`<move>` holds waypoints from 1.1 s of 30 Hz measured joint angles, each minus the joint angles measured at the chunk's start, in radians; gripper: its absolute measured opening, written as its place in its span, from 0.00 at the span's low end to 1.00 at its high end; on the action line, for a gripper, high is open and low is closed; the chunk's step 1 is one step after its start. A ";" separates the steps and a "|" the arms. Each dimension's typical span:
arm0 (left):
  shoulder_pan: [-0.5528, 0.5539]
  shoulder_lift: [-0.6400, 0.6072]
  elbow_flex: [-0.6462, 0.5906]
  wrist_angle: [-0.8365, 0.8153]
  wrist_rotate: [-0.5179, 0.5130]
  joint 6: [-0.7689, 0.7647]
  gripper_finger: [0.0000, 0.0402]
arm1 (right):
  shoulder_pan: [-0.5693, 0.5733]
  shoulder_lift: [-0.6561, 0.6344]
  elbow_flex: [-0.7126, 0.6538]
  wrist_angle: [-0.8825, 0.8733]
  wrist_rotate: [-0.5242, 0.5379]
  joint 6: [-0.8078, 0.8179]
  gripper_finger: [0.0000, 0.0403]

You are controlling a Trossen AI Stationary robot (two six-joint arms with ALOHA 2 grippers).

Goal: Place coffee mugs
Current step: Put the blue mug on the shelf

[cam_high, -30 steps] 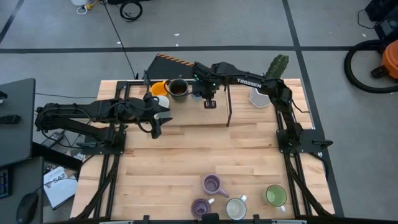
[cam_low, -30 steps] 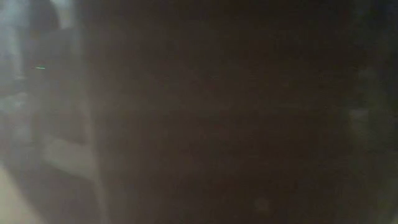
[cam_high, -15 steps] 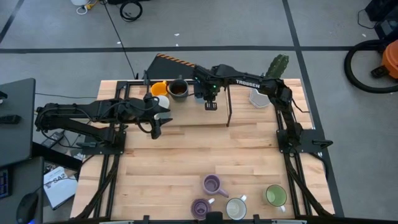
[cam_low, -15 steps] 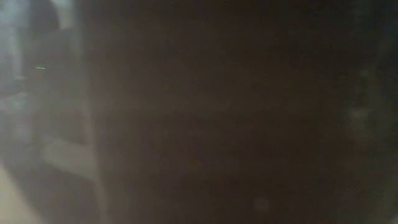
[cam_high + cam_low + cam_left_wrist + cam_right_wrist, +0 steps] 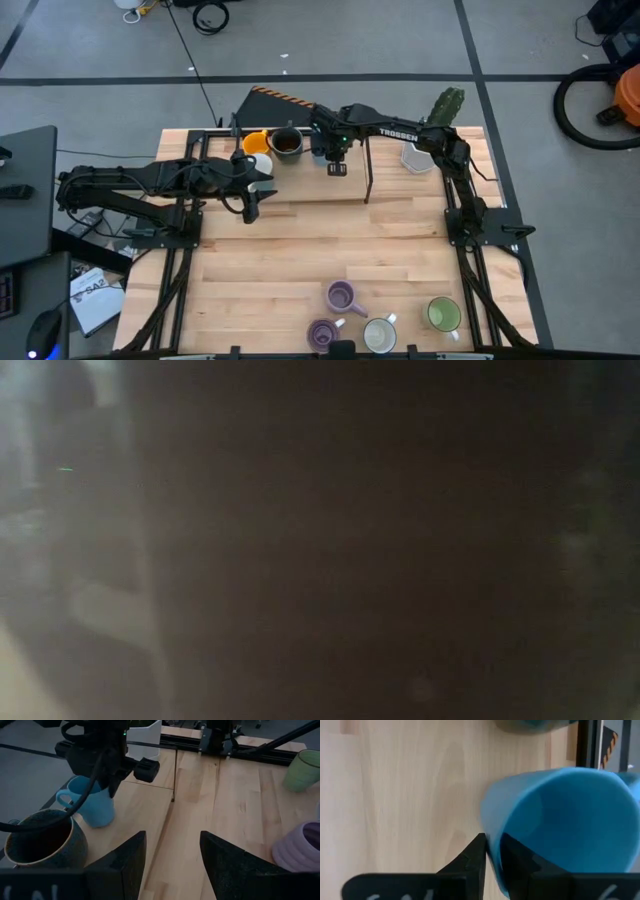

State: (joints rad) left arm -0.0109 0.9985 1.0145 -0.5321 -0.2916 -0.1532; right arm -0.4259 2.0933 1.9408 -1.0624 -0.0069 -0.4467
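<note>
Trouble looks most likely at the blue mug (image 5: 560,820): the right gripper (image 5: 492,855) pinches only its thin rim, one finger inside the wall and one outside, so a twist or a quick lift could let the mug swing or slip. It stands at the far side of the table (image 5: 330,250), close beside the dark brown mug (image 5: 42,845), and a sideways drag could knock that neighbour or the orange mug (image 5: 255,142) and white mug (image 5: 259,163) just left of it.

From above, the blue mug is hidden under the right arm; only the right wrist view shows the pinch on the rim, and the left wrist view shows the mug upright on the wood below that gripper. The high view alone gives the full layout: two purple mugs (image 5: 341,296) (image 5: 321,333), another white mug (image 5: 379,334) and the green mug (image 5: 442,314) wait along the near edge.

The left gripper (image 5: 172,857) hovers at the near side of the far cluster, its fingers apart and empty. The low view shows only a dark blur.
</note>
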 joint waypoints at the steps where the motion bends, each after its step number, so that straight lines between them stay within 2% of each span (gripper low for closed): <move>1: 0.000 0.000 0.000 -0.003 0.000 0.000 0.48 | 0.000 0.000 0.000 0.003 -0.007 0.000 0.16; 9: 0.000 0.000 0.000 -0.022 0.000 -0.009 0.48 | 0.000 0.000 0.000 0.041 -0.021 0.010 0.20; 21: 0.002 0.000 0.000 0.023 0.000 -0.010 0.48 | 0.006 -0.005 0.004 0.039 -0.043 0.046 0.40; 27: 0.008 0.000 0.000 0.075 0.000 0.008 0.48 | 0.010 -0.009 0.066 -0.003 -0.062 0.054 0.43; 33: 0.069 0.000 0.000 0.092 0.000 0.026 0.48 | 0.012 -0.010 0.122 -0.052 -0.093 0.054 0.45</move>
State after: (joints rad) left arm 0.0579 0.9985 1.0145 -0.4397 -0.2920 -0.1268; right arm -0.4137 2.0834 2.0628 -1.1145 -0.0998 -0.3923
